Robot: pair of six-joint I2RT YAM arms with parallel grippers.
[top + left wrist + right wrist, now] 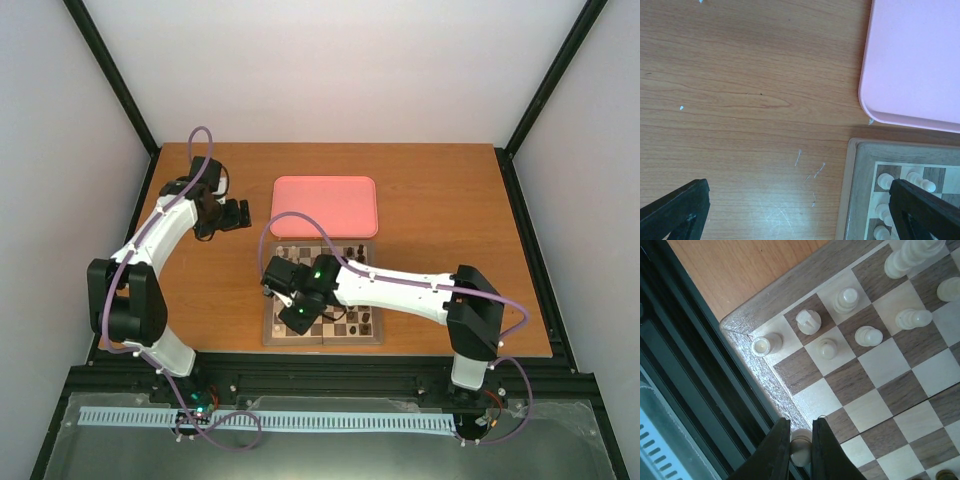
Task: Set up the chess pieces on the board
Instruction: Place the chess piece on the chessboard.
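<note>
Along the board (767, 372) edge — right gripper (801, 427) clamps a half-hidden cream piece (800, 452) — left gripper (797, 210) spread wide.

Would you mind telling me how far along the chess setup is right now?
Done: several cream pieces stand near a corner of the board. In hand: the right gripper is shut on another cream piece at the board's edge. Remaining: placing it and, probably, more; the left gripper hangs open over the table.
</note>
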